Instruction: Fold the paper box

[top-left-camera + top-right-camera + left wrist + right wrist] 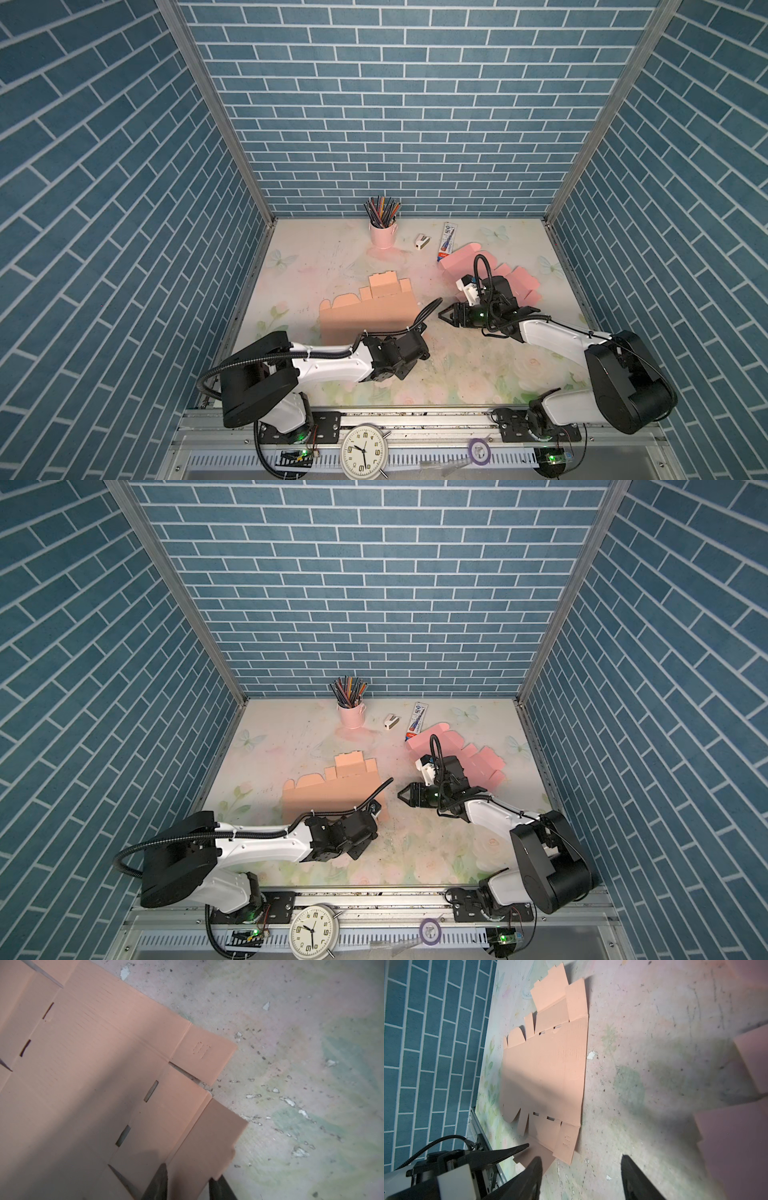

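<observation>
Left gripper (189,1172), jaws apart, straddles a flap (207,1136) of the flat peach cardboard box blank (365,311), seemingly to fold it; right gripper (446,316) hovers open.

The flat peach paper box (93,1064) lies on a scratched desk (301,1053) of pale pink and green. From the gripper (188,1172), the card spreads toward 10 o'clock and bare desk lies toward 2 o'clock. Its two dark fingers (158,1184) are apart. One rests on top of the card and the other pokes out from under the edge of a flap (209,1136).
</observation>
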Robot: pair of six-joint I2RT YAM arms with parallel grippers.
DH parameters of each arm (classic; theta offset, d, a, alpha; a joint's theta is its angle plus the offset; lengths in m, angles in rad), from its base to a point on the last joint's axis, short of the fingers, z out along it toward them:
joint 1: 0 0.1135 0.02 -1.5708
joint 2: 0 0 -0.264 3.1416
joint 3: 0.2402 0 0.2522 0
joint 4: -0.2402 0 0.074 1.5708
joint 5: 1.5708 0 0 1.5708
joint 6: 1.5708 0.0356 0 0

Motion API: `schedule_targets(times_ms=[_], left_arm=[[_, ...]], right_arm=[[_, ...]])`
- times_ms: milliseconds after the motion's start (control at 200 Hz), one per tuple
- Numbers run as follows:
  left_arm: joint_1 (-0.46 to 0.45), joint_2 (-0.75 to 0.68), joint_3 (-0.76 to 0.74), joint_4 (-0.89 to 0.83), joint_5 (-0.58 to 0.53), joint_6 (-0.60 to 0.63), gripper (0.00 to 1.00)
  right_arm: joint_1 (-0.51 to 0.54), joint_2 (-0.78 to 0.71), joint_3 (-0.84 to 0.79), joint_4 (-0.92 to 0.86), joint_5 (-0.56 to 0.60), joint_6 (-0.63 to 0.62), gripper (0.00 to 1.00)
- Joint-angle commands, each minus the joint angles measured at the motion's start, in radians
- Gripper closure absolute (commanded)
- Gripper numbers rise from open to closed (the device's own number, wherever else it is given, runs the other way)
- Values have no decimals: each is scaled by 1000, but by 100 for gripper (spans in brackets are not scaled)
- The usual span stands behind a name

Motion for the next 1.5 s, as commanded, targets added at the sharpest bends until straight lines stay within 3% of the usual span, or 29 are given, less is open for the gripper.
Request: schedule_targets(times_ms=[0, 180, 825, 1275, 1495], left_arm=[[-7, 4, 1, 34, -1, 27, 80], [-16, -17, -15, 66, 33, 47, 100], [-56, -383, -198, 256, 59, 131, 100], [-64, -399, -226, 295, 85, 150, 100], [-64, -377, -224, 298, 87, 150, 100]], right_arm=[[-4, -15, -7, 13, -12, -12, 39], [-4, -13, 1, 15, -23, -3, 39], [-1, 169, 114, 193, -197, 140, 39], [52, 383, 188, 386, -342, 259, 40], [72, 417, 214, 396, -358, 261, 49]])
